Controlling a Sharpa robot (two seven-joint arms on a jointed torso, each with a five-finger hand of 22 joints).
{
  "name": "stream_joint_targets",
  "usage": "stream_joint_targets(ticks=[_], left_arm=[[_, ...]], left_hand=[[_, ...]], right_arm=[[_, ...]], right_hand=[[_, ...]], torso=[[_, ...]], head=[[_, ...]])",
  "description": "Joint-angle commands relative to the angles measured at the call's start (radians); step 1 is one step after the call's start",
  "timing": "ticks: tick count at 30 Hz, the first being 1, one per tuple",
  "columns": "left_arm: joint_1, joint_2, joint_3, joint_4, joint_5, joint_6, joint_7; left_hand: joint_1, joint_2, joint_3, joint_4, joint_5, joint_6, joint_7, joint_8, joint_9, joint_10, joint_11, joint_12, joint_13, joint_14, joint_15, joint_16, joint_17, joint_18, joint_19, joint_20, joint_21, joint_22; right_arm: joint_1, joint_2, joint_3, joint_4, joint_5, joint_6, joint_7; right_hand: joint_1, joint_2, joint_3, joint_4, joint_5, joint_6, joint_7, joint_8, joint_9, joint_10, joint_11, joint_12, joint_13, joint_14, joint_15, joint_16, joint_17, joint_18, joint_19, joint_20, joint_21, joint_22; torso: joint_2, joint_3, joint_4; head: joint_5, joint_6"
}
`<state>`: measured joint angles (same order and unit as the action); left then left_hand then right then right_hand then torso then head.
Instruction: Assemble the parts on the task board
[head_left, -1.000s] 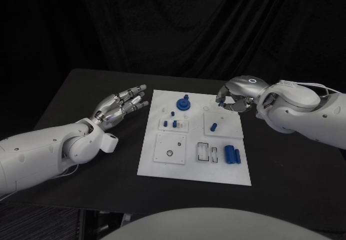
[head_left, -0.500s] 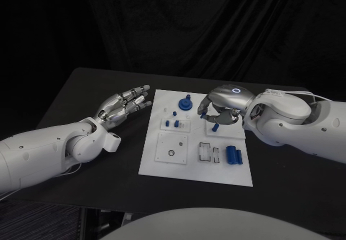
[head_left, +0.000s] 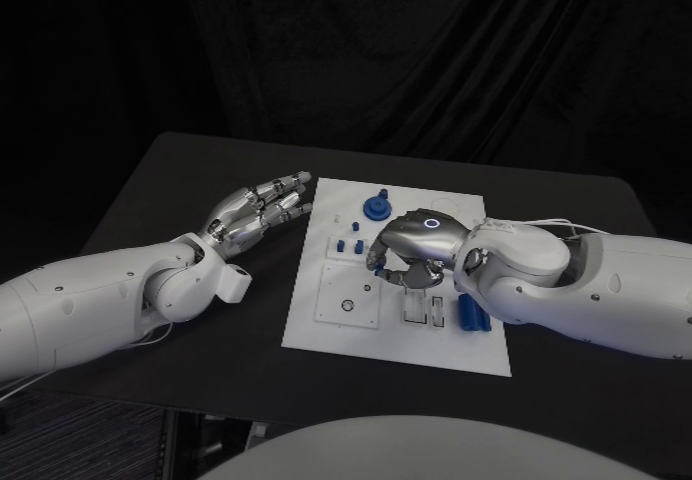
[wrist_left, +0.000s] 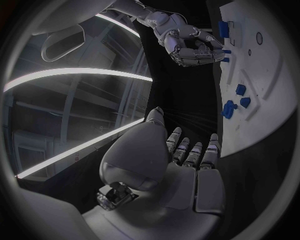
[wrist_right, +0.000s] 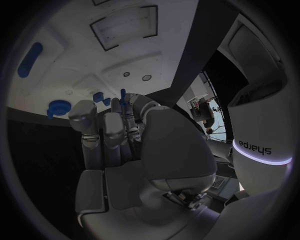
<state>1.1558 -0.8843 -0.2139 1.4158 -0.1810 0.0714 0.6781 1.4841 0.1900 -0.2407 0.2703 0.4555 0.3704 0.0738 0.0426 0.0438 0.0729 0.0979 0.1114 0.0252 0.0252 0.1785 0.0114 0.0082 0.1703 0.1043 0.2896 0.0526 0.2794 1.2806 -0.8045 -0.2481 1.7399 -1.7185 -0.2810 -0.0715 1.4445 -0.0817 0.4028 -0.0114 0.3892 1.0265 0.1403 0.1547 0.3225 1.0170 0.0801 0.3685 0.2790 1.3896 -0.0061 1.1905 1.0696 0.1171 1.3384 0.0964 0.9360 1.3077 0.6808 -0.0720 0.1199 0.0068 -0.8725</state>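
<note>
The white task board (head_left: 397, 345) lies mid-table. My right hand (head_left: 411, 258) hangs over its middle, fingers curled down. In the right wrist view, thumb and a finger pinch a small blue peg (wrist_right: 123, 94) at the board (wrist_right: 144, 45). My left hand (head_left: 267, 207) floats off the board's far left corner, open, fingers spread and holding nothing. A blue knob (head_left: 378, 207) stands at the board's far edge. Small blue pieces (head_left: 342, 245) sit left of my right hand. Blue cylinders (head_left: 469, 312) lie on the near right.
A plate with a small ring (head_left: 343, 305) and a plate with rectangular slots (head_left: 415, 305) take up the board's near half. Black table (head_left: 173, 200) lies all round the board, and my left forearm (head_left: 130, 300) stretches across its left side.
My right hand has swung from the board's far right corner in over its middle and brought the blue peg along. The left hand has barely moved.
</note>
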Motion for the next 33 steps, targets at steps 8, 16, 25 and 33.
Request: stream_joint_targets(ticks=[8, 16, 25, 33], left_arm=[[-0.007, 0.004, 0.001, -0.002, 0.005, 0.019, 0.015], [-0.010, 0.005, 0.001, -0.004, 0.005, 0.024, 0.012], [-0.012, 0.006, 0.001, -0.005, 0.005, 0.028, 0.009], [-0.013, 0.006, 0.001, -0.006, 0.005, 0.031, 0.007]], left_hand=[[0.009, 0.007, -0.002, 0.001, 0.002, 0.004, 0.012, 0.003, 0.001, 0.006, 0.002, 0.005, 0.001, -0.002, -0.003, -0.001, -0.001, 0.000, -0.007, -0.001, -0.004, -0.003], [0.010, 0.009, -0.002, 0.001, 0.003, 0.007, 0.017, 0.004, 0.002, 0.006, 0.000, 0.005, 0.001, -0.002, -0.003, -0.001, -0.001, 0.001, -0.007, -0.001, -0.004, -0.004], [0.011, 0.009, -0.001, 0.001, 0.003, 0.009, 0.019, 0.004, 0.002, 0.006, 0.001, 0.005, 0.001, -0.002, -0.003, -0.001, -0.001, 0.001, -0.007, -0.001, -0.004, -0.005], [0.012, 0.011, -0.001, 0.001, 0.004, 0.011, 0.022, 0.004, 0.002, 0.007, 0.001, 0.006, 0.001, -0.001, -0.002, -0.001, -0.001, 0.001, -0.007, -0.001, -0.004, -0.003]], right_arm=[[-0.036, 0.046, 0.001, -0.039, -0.067, -0.001, -0.006], [-0.044, 0.061, 0.001, -0.052, -0.069, -0.008, -0.003], [-0.052, 0.071, 0.001, -0.065, -0.070, -0.008, -0.002], [-0.059, 0.076, 0.001, -0.080, -0.070, 0.001, -0.003]], right_hand=[[0.004, -0.008, 0.004, -0.005, -0.005, -0.006, 0.001, -0.006, 0.002, 0.016, -0.004, -0.005, -0.002, 0.016, 0.002, 0.017, 0.015, -0.005, 0.015, 0.001, 0.022, 0.117], [0.004, -0.008, 0.005, -0.006, -0.005, -0.006, 0.001, -0.007, 0.002, 0.017, -0.004, -0.006, -0.002, 0.018, 0.002, 0.019, 0.017, -0.006, 0.016, 0.001, 0.025, 0.117], [0.004, -0.008, 0.006, -0.007, -0.005, -0.004, 0.001, -0.007, 0.003, 0.021, -0.005, -0.006, -0.002, 0.021, 0.001, 0.023, 0.020, -0.006, 0.019, 0.001, 0.030, 0.118], [0.004, -0.008, 0.007, -0.008, -0.005, -0.003, 0.000, -0.008, 0.003, 0.022, -0.005, -0.006, -0.002, 0.021, 0.001, 0.022, 0.019, -0.006, 0.019, 0.000, 0.032, 0.119]], torso=[[-0.002, 0.0002, 0.0025], [-0.001, 0.0003, -0.0004], [-0.001, 0.0008, -0.0007], [-0.002, 0.0006, 0.0002]], head=[[0.004, 0.000], [0.005, 0.000], [0.006, 0.000], [0.005, 0.000]])
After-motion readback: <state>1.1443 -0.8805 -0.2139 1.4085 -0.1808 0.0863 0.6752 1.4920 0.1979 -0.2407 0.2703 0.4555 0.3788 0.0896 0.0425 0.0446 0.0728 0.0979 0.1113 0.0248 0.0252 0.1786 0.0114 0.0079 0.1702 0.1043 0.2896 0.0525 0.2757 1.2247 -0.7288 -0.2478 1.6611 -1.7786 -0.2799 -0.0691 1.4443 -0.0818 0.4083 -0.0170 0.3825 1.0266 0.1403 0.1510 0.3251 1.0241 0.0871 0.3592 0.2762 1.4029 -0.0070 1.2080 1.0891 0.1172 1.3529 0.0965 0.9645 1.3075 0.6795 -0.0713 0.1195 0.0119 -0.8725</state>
